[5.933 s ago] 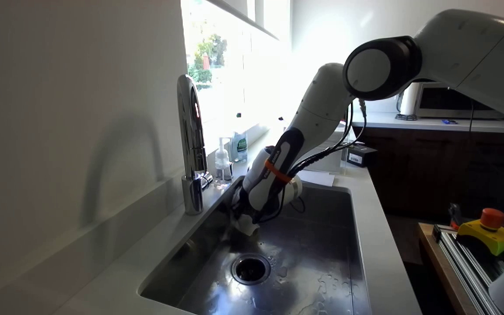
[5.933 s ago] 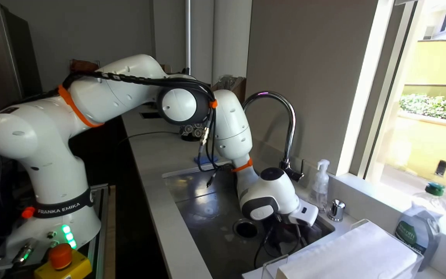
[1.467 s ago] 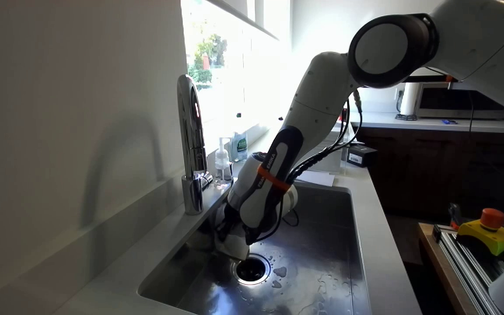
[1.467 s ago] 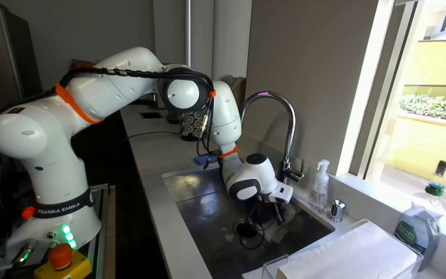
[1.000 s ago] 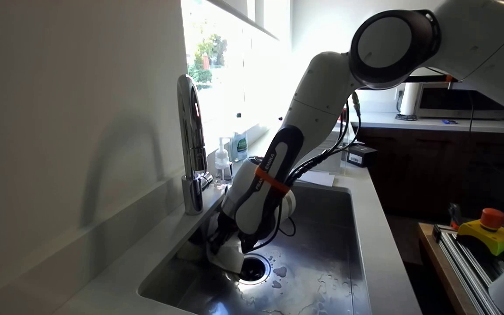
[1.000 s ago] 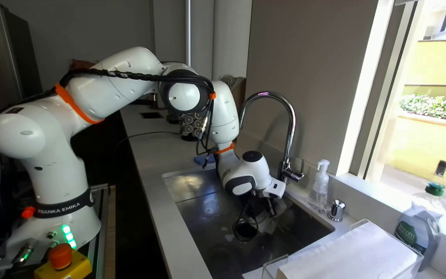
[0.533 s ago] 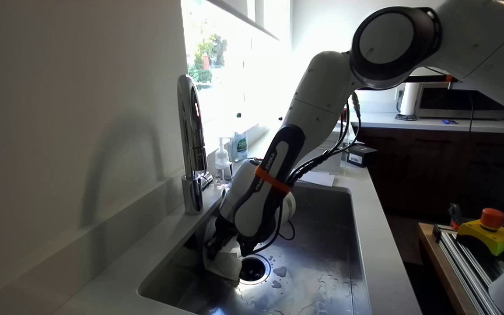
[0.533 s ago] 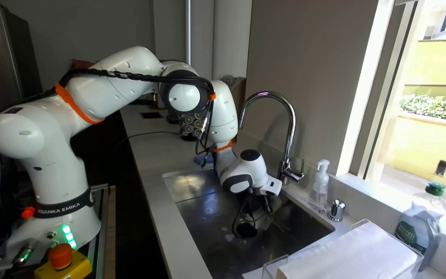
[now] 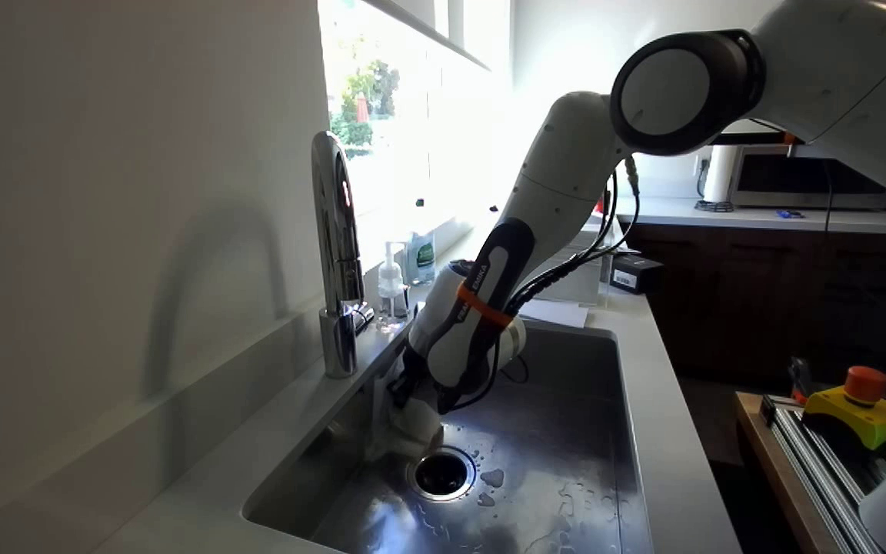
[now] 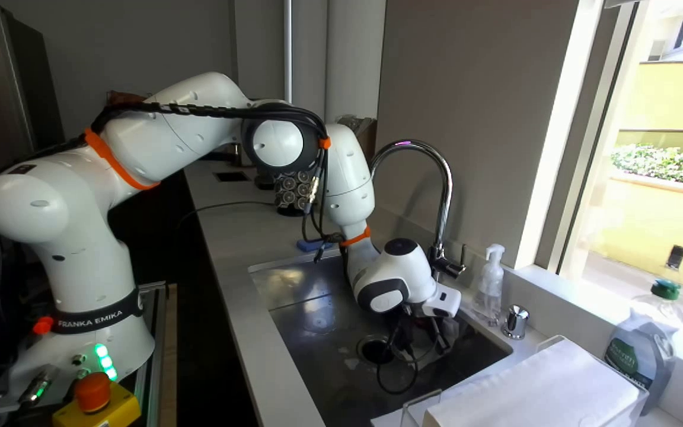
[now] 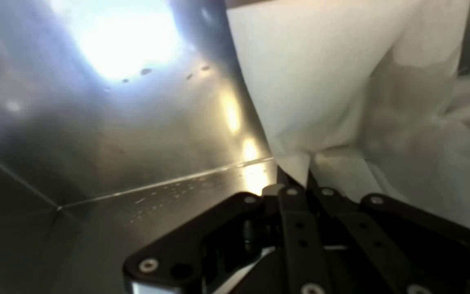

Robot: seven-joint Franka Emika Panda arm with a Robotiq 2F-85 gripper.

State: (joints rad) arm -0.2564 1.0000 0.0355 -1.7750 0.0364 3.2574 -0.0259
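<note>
Pincer (image 11: 306, 179) nearly closed, white sheet (image 11: 312, 69) pinched in its tips, down in the sink (image 9: 551, 431), near the drain (image 9: 442, 474)

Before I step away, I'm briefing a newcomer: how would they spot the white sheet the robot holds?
Start at the steel sink beside the arched chrome faucet. Inside the sink, near the drain, find the black gripper. The white sheet is the creased one pinched there, unlike the flat white stack outside the sink.

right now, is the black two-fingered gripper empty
No, in the wrist view the gripper is clamped on a creased white paper-like sheet.
</note>
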